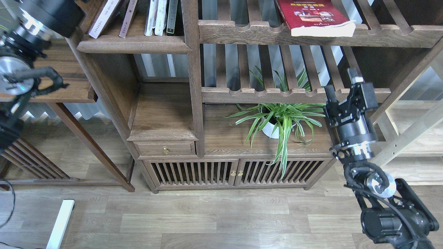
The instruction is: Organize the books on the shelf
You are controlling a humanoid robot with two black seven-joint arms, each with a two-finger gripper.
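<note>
A red book [313, 15] with a yellow title and photos lies flat on the upper slatted rack at the top right. The shelf [133, 45], a solid board with a rounded front edge, is at the top left. On it a white book with a pale band [104, 17] and a thin mauve one [128, 17] lean right, beside upright white books [155, 17] and a dark one [172, 17]. My right gripper [341, 84] is open and empty, raised in front of the lower slatted rail, well below the red book. My left arm [48, 12] runs off the top left; its gripper is partly in view.
A spider plant in a white pot [277, 121] stands on the cabinet top just left of my right gripper. The lower slatted rack [277, 93] hangs above it. A side table [55, 83] is at the left, under my left arm. A white bar [60, 223] lies on the floor.
</note>
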